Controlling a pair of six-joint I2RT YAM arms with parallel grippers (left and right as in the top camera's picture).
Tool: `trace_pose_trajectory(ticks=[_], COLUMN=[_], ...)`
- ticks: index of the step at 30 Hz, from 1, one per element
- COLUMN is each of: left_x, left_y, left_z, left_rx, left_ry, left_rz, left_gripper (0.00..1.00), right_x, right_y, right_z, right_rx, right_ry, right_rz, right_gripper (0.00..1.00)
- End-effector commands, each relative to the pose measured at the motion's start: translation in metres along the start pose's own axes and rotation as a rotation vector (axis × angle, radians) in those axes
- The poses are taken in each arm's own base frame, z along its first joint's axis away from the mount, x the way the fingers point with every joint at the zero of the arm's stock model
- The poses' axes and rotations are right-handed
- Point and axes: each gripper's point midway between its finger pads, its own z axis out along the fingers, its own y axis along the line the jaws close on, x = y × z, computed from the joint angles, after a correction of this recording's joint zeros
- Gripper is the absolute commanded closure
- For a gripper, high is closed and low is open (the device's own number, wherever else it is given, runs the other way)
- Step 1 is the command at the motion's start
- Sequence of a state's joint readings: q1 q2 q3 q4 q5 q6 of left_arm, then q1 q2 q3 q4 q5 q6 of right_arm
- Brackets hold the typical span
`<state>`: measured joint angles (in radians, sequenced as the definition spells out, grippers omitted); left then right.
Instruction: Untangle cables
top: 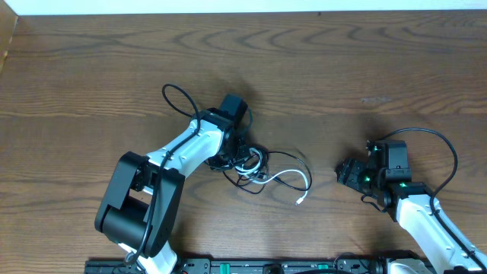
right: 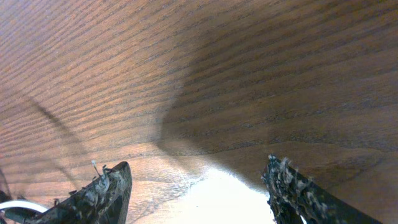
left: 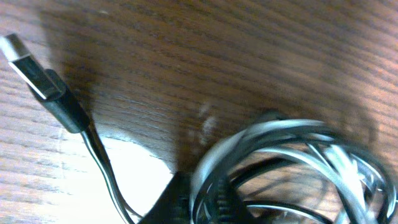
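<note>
Both arms, overhead: my left gripper (top: 230, 154) is at the cables (top: 259, 169); from my right gripper (top: 350, 173) they lie at 9 o'clock, well apart.
Left wrist: cables coiled at 4 o'clock, black plug (left: 31, 68) at 10; grip state I cannot tell.
Right wrist: fingers (right: 102, 190) wide, empty.

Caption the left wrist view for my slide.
Close-up: a black cord's USB plug hangs above the wooden table beside a tangled black-and-white cable coil.
</note>
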<state>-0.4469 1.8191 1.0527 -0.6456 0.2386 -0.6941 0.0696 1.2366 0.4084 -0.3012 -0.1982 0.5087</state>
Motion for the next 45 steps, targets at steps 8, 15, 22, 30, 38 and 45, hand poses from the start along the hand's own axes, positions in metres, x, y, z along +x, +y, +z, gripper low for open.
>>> trace_pose_trajectory(ticks=[8, 15, 22, 30, 38, 45], left_x=[0.002, 0.033, 0.063, 0.050, 0.032, 0.021], left_y=[-0.063, -0.085, -0.113, -0.118, -0.106, -0.090], left_z=[-0.057, -0.102, -0.101, -0.109, -0.161, -0.192], left_rx=[0.321, 0.456, 0.492, 0.494, 0.540, 0.560], left_ry=[-0.092, -0.145, -0.144, -0.218, -0.363, -0.446], left_rz=[0.477, 0.715, 0.835, 0.831, 0.790, 0.727], left_gripper=[0.92, 0.93, 0.92, 0.92, 0.93, 0.92], right_x=[0.028, 0.010, 0.009, 0.015, 0.011, 0.013], right_y=[0.098, 0.144, 0.152, 0.076, 0.047, 0.076], right_z=[-0.023, -0.064, -0.071, -0.001, 0.009, -0.001], right_rx=[-0.649, -0.940, -0.982, -0.424, -0.253, -0.417], right_ry=[0.087, -0.029, -0.027, 0.013, 0.007, 0.024], right_rz=[-0.327, -0.474, -0.465, -0.306, -0.220, -0.226], right_gripper=[0.22, 0.23, 0.39, 0.99, 0.99, 0.99])
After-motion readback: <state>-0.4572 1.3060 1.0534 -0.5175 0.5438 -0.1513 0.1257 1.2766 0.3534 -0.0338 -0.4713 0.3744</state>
